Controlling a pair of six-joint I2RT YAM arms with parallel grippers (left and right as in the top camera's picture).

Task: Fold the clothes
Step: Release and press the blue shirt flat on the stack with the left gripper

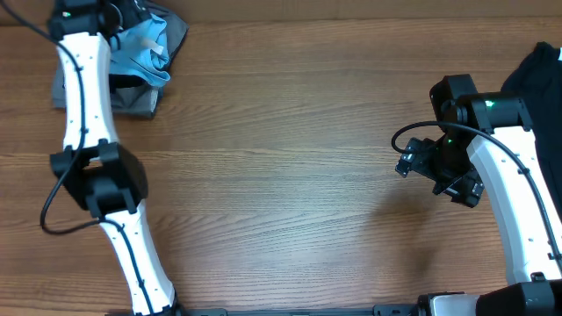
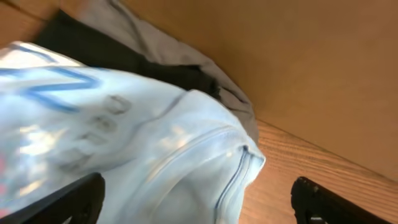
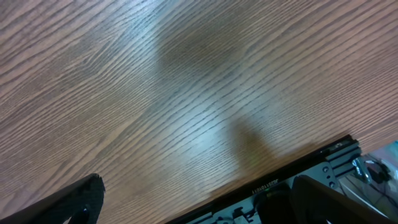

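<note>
The light blue T-shirt [image 1: 140,48] lies crumpled on top of a pile at the table's far left corner, over grey cloth [image 1: 132,98] and dark cloth. My left gripper [image 1: 130,19] is over this pile. In the left wrist view the blue shirt [image 2: 155,162] with blue lettering fills the space between the two wide-apart fingers [image 2: 199,205]; the gripper is open, and I cannot tell whether it touches the cloth. Grey [image 2: 230,93] and dark [image 2: 118,53] garments lie behind the shirt. My right gripper [image 1: 413,161] is open and empty above bare wood [image 3: 193,205].
A black garment [image 1: 544,75] lies at the far right edge behind the right arm. The wooden table [image 1: 290,132] stretches between the arms. The table's front edge with a black rail [image 3: 298,168] shows in the right wrist view.
</note>
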